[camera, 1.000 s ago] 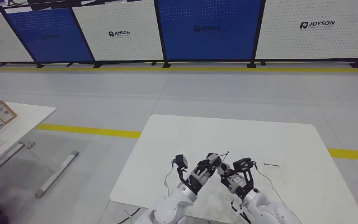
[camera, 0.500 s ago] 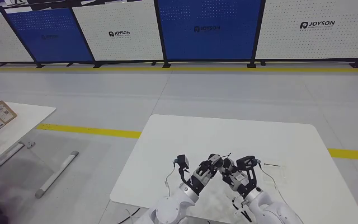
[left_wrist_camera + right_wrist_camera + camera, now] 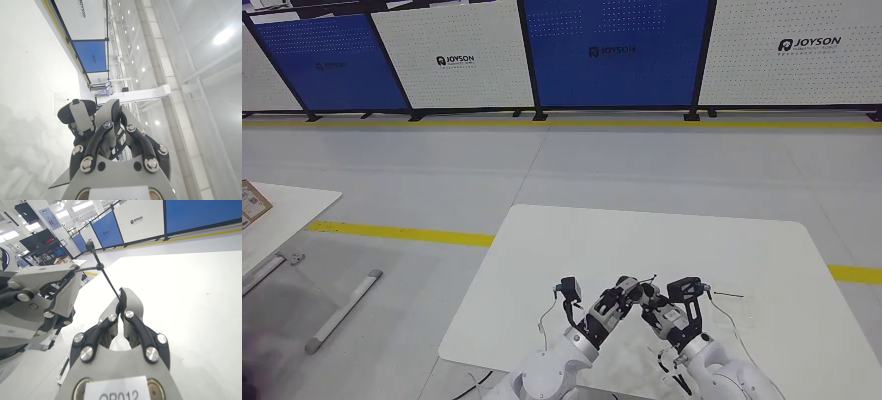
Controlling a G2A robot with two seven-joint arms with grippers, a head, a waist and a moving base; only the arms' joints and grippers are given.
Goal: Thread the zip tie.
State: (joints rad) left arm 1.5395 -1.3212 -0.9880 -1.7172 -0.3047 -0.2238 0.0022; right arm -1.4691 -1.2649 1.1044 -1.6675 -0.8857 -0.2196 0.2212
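Your right gripper (image 3: 121, 299) is clamped on the lower end of a black zip tie (image 3: 108, 281), whose strap rises at a slant from the pads to its own small head at the top. Your left gripper (image 3: 74, 270) is closed on a second zip tie (image 3: 86, 269), which juts out sideways and ends in a locking head (image 3: 100, 266). The first strap meets that head partway up; you cannot tell whether it passes through or lies against it. Both grippers sit tip to tip above the table (image 3: 642, 235), near the middle of its near edge, with the ties held off the surface
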